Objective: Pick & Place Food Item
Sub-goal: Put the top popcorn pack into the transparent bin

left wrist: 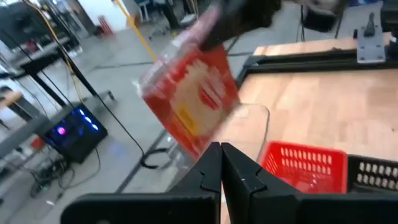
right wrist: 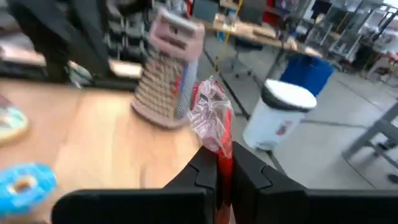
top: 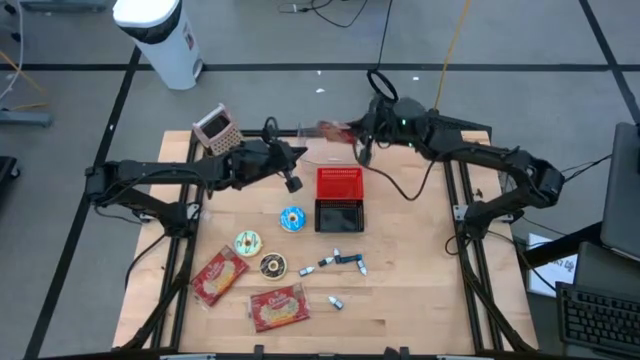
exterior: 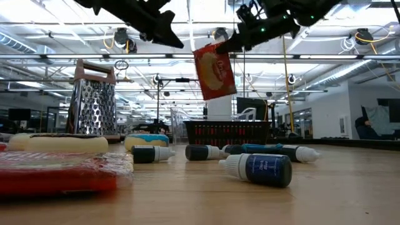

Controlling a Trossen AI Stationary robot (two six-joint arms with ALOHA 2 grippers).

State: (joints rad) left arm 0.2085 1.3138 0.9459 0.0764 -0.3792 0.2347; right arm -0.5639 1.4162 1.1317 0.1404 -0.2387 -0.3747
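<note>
High view: 3 red snack packets (top: 218,276), 1 in right jaws (top: 340,131).

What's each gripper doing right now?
Left gripper: shut, holding nothing, raised beside the grater.
Right gripper: shut on the red snack packet, lifted above the table.

Grey floor (top: 300,40) with dark lines, white bin (top: 160,35), ceiling lights (exterior: 215,32).
</note>
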